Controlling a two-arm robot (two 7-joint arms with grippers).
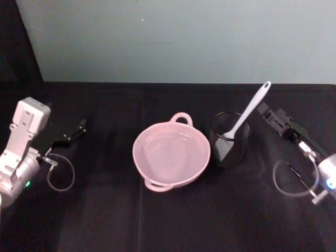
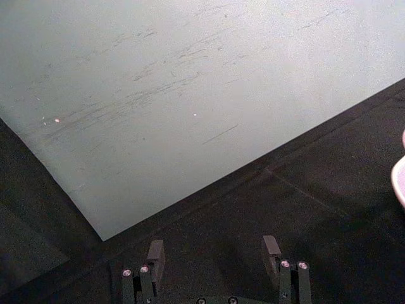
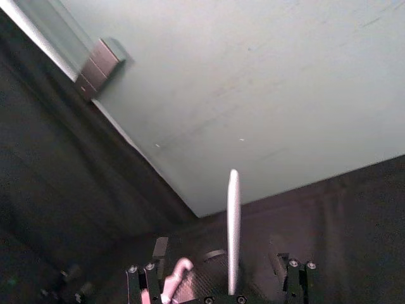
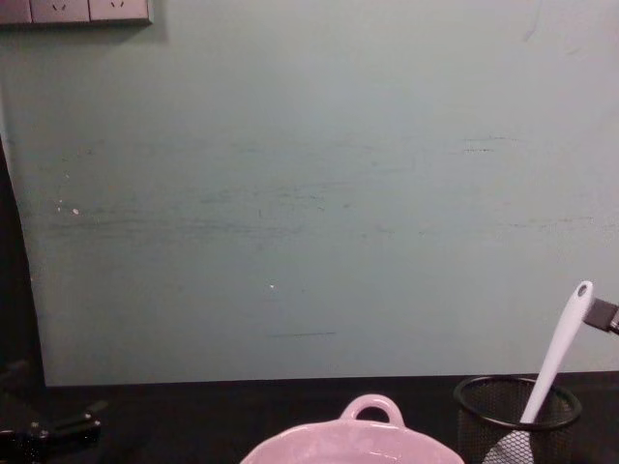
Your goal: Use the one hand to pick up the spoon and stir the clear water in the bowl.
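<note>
White plastic spoon [image 1: 247, 115] stands tilted in black mesh cup [image 1: 229, 140], blade down, handle up. Cup just right of pale pink glossy bowl [image 1: 171, 152] on black table [image 1: 105, 220]. Clear water [image 1: 170, 149] in bowl. Right black claw [image 1: 273, 113] near spoon handle, fingers apart, holding nothing. Left black claw [image 1: 79, 127] far left, fingers apart, holding nothing.

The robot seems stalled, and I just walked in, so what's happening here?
Nothing is held yet. The white plastic spoon stands blade-down in the black mesh cup, its handle leaning toward the right gripper, which is open and close beside it. The pale pink ceramic bowl of clear water sits beside the cup on the black table. The left gripper rests open, far off.
</note>
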